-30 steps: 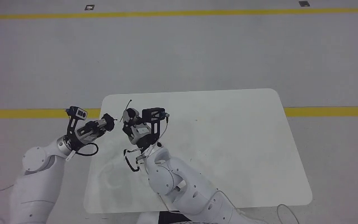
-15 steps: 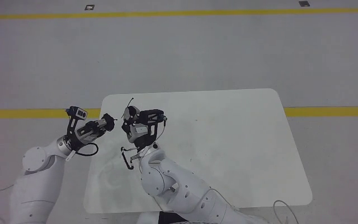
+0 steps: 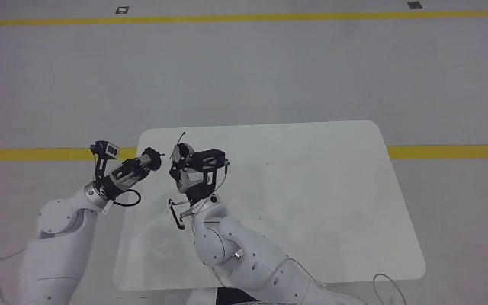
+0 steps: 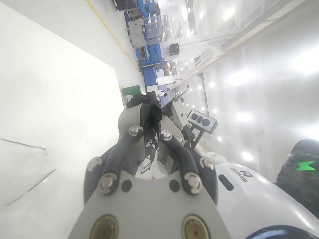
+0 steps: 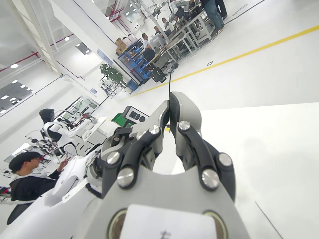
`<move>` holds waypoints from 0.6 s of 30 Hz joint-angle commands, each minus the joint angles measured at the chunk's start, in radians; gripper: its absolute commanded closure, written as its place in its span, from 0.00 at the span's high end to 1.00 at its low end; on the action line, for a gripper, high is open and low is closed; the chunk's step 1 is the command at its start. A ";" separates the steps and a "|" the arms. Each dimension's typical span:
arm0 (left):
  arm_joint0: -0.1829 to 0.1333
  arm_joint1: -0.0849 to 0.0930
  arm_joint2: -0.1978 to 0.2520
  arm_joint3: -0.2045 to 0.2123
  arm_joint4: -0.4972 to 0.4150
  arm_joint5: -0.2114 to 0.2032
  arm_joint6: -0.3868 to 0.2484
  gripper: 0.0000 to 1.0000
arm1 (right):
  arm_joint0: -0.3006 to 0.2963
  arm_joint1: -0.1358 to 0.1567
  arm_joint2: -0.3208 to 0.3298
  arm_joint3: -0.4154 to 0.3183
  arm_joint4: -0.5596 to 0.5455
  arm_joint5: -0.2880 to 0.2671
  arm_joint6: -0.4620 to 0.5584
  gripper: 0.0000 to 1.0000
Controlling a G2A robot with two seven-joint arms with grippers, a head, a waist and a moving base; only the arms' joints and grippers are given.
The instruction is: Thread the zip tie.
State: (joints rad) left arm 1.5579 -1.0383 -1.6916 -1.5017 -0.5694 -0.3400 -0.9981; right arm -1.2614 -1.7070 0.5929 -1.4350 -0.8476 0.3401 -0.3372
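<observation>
My right pincer (image 5: 170,111) is closed on the tie (image 5: 170,85), a thin black strip pinched between the two tips. The tie's free end sticks straight out past the tips. A short stretch of it shows behind them, and I can't follow it further back. From above, this pincer hangs over the left part of the surface (image 3: 320,191), towards its far edge, and the tie's end points to the far side.

My left pincer (image 3: 152,160) hangs just beside it, on its left, just inside the surface's left edge. Its tips are turned towards the right pincer. The two pincers are near each other but apart. In the left wrist view the left pincer's tips are drawn together, with something dark between them. I can't tell whether that is part of the tie or only the pads.

Two thin dark strips lie flat on the surface, one (image 4: 25,145) apart from the other (image 4: 31,187), and both well apart from the pincers.
</observation>
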 commanded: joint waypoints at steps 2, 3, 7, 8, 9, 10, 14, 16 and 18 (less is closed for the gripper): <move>0.009 -0.012 -0.004 -0.014 0.009 0.000 0.026 0.00 | 0.000 0.000 0.001 0.001 0.001 0.000 -0.001 0.00; 0.009 -0.012 -0.004 -0.014 0.009 0.000 0.026 0.00 | 0.000 0.000 0.001 0.001 0.001 0.000 -0.001 0.00; 0.009 -0.012 -0.004 -0.014 0.009 0.000 0.026 0.00 | 0.000 0.000 0.001 0.001 0.001 0.000 -0.001 0.00; 0.009 -0.012 -0.004 -0.014 0.009 0.000 0.026 0.00 | 0.000 0.001 0.004 0.001 0.000 -0.007 0.003 0.00; 0.009 -0.012 -0.004 -0.014 0.009 0.000 0.026 0.00 | -0.001 0.001 0.008 0.000 -0.006 -0.009 0.002 0.00; 0.009 -0.012 -0.004 -0.014 0.009 0.000 0.026 0.00 | 0.000 0.000 0.011 0.000 -0.013 -0.005 -0.002 0.00; 0.009 -0.012 -0.004 -0.014 0.009 0.000 0.026 0.00 | 0.012 -0.010 0.012 0.014 -0.013 0.000 -0.011 0.00; 0.009 -0.012 -0.004 -0.014 0.009 0.000 0.026 0.00 | 0.023 -0.017 0.008 0.029 -0.008 0.000 -0.015 0.00; 0.009 -0.012 -0.004 -0.014 0.009 0.000 0.026 0.00 | 0.036 -0.025 0.000 0.045 -0.003 0.000 -0.018 0.00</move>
State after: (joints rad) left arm 1.5666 -1.0500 -1.6954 -1.5162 -0.5603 -0.3400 -0.9722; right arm -1.2321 -1.7278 0.5971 -1.3980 -0.8532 0.3401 -0.3542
